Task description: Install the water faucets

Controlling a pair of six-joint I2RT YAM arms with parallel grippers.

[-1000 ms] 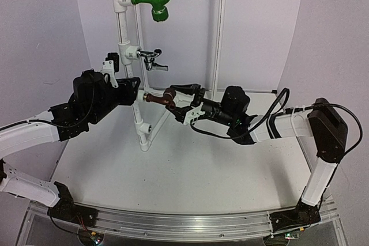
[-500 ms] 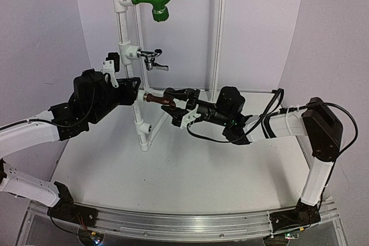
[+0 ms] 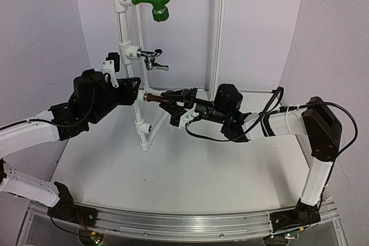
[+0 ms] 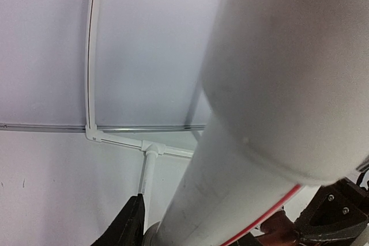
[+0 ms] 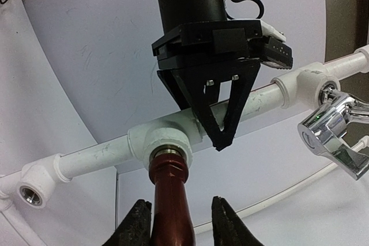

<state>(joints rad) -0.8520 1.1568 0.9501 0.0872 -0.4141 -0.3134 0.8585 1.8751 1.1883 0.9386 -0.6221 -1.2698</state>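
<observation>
2 of 3 look done: the green and chrome taps sit on the white pipe (image 3: 123, 27). The brown tap (image 5: 171, 197) has its end in the joint (image 5: 153, 139) below; how deep is hidden, so tightening seems left. The right fingers (image 5: 138, 223) flank it, 1 touching, 1 showing a gap, their grip cropped: we cannot tell if they pinch. The left fingers (image 5: 221, 136) clasp the white pipe.
</observation>
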